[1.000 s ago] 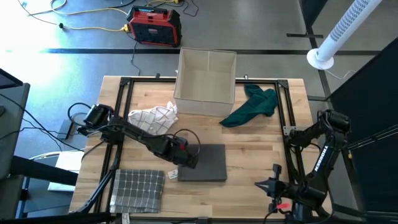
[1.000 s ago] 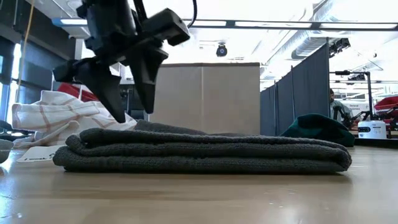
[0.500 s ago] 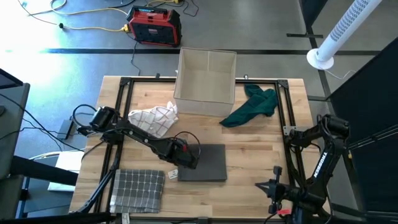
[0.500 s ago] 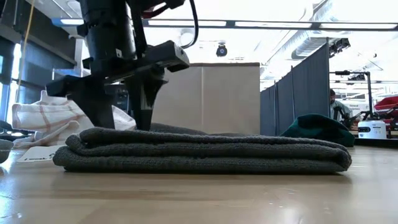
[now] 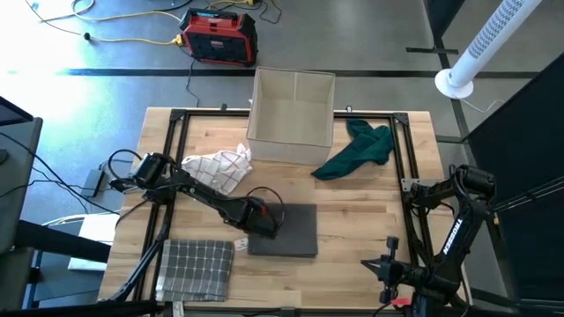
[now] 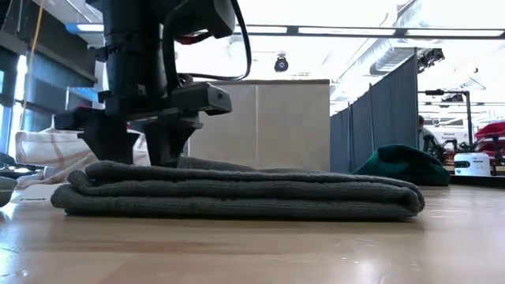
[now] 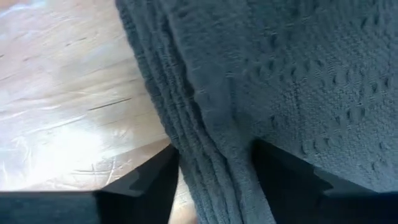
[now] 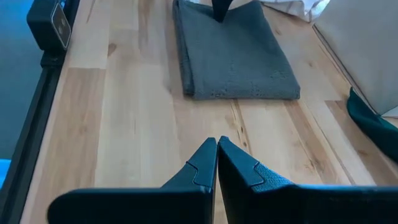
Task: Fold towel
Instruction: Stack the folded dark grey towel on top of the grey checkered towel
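A dark grey towel (image 5: 284, 232), folded into a flat rectangle of several layers, lies on the wooden table; it also shows in the low view (image 6: 237, 193). My left gripper (image 5: 256, 218) is open and points down at the towel's left edge (image 7: 205, 124). One finger is over the towel's top and the other over the wood beside the edge. My right gripper (image 8: 216, 149) is shut and empty, low at the table's near right (image 5: 388, 264), well clear of the towel. My left gripper comes from above, pointing down, its fingers apart across the towel's left folded edge (image 7: 214, 168). One fingertip (image 7: 292, 180) rests on the towel's top layer and the other (image 7: 143, 186) stands at the wood beside the edge. The towel lies flat on the table.
A cardboard box (image 5: 293, 106) stands at the back. A crumpled white towel with red checks (image 5: 216, 167) lies beside it and a green cloth (image 5: 357, 150) at the back right. A folded grey checked towel (image 5: 196, 269) lies at the near left. Bare wood lies right of the grey towel.
My left gripper has come down from above the towel onto its left edge, tipping from a slant to upright, and has gone a little toward the table's left edge. The folded towel has slid a little toward the left with it, still flat and folded.
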Controlling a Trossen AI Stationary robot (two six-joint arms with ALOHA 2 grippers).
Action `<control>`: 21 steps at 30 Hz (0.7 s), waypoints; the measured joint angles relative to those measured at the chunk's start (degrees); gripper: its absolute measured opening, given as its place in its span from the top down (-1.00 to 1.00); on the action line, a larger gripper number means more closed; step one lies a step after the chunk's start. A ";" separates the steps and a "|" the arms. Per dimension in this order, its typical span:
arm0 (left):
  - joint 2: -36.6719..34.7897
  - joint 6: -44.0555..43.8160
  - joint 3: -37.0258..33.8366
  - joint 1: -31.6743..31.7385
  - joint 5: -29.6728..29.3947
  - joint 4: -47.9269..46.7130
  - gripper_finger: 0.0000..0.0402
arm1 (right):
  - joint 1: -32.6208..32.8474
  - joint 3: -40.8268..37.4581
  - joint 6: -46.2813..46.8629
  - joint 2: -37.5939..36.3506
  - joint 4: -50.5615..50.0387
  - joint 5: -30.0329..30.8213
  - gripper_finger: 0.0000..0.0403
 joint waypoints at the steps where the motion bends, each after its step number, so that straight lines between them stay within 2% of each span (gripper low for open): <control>1: 0.11 0.54 0.01 0.00 -0.12 0.03 0.36 | 0.00 0.00 0.14 0.00 0.00 0.08 1.00; 3: 0.34 1.62 0.02 0.01 -0.35 0.08 0.54 | -0.01 0.00 0.42 0.00 -0.01 0.23 1.00; 5: 0.38 2.90 0.00 -0.03 -1.36 0.22 0.81 | 0.01 0.00 0.49 0.00 0.12 0.24 1.00; 6: 0.38 3.26 -0.04 -0.03 -1.92 0.17 0.84 | 0.01 0.00 0.50 0.00 0.20 -0.02 1.00; 12: 0.82 2.66 2.65 -0.34 -2.61 -0.73 0.82 | 0.01 0.00 0.49 0.00 0.51 -1.23 1.00; 16: 1.05 1.96 9.31 -2.64 -4.28 0.00 0.82 | 0.00 0.00 0.49 0.00 0.49 -1.53 1.00; 21: 0.87 -3.72 16.43 -8.58 -5.29 -2.60 0.82 | 0.01 0.00 0.40 -0.02 0.49 -2.21 1.00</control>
